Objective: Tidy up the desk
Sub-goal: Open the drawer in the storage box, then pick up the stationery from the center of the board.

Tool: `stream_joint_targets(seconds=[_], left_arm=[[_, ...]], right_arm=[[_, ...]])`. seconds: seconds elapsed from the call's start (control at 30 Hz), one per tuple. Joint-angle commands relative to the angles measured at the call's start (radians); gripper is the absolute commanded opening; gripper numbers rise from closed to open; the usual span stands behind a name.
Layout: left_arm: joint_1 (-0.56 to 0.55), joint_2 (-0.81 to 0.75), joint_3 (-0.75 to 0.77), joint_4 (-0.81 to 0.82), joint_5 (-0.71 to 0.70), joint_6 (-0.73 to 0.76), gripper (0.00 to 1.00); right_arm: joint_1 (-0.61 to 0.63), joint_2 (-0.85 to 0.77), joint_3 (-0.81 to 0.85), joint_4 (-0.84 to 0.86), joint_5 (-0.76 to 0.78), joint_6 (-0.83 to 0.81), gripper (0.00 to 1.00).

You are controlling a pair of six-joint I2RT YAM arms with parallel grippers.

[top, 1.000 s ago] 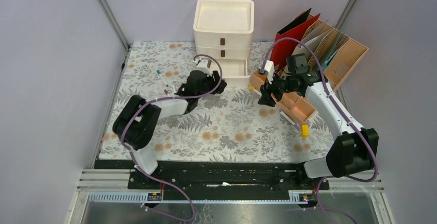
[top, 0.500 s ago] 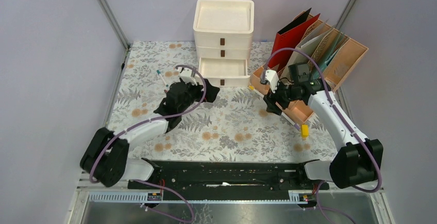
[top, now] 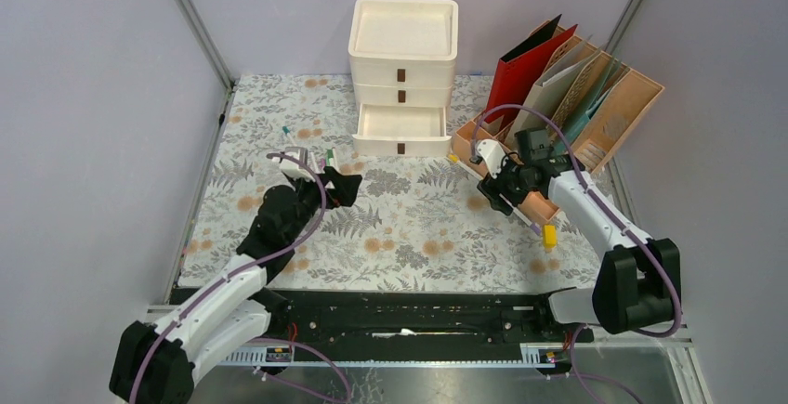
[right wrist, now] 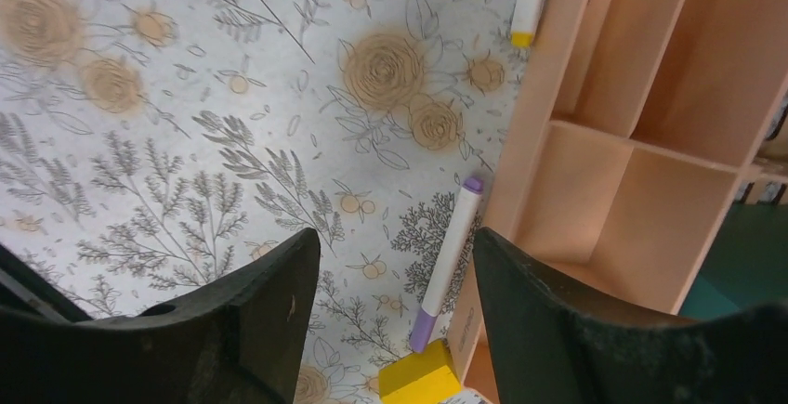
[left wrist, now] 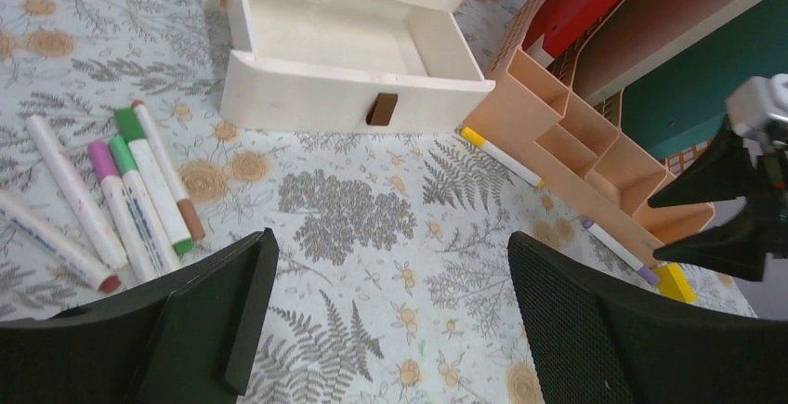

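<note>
Desk with markers, drawer unit, organizer

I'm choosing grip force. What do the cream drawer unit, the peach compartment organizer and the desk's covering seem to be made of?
Drawer unit: likely moulded plastic, matte; rounded corners, uniform cream colour.
Compartment organizer: probably plastic, possibly painted board; thin flat walls, even matte peach.
Desk: printed cloth or vinyl, matte; fern-and-flower pattern lying flat.

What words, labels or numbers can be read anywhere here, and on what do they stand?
No text can be read.
White marker with the red tip: faint print on its barrel, too blurred to read.
Drawer unit and peach organizer: no lettering shows.
</note>
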Motion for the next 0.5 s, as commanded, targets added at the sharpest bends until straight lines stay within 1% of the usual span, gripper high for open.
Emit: stream_joint_targets(seconds=[0.0,0.1,0.27,0.47], left_arm=[[0.006,-0.095,-0.054,-0.025,-0.014,-0.032,0.99],[0.006,-0.115,-0.072,-0.023,-0.012,-0.043,0.99],[0.006,-0.098,-0.054,-0.025,0.003,-0.036,0.99],[0.007,-0.088,-0.054,-0.022,0.012,-0.039,0.99]], right_arm=[[-0.005,0.037,-0.043,0.084,0.112,0.039,0.67],[-0.005,0.066,-0.069,0.107,0.144,0.050,0.64],[-0.005,0.113,-0.090,0.121,0.191,0.063,0.57],[-0.004,0.165,-0.109,0.143,0.271,0.083,0.55]])
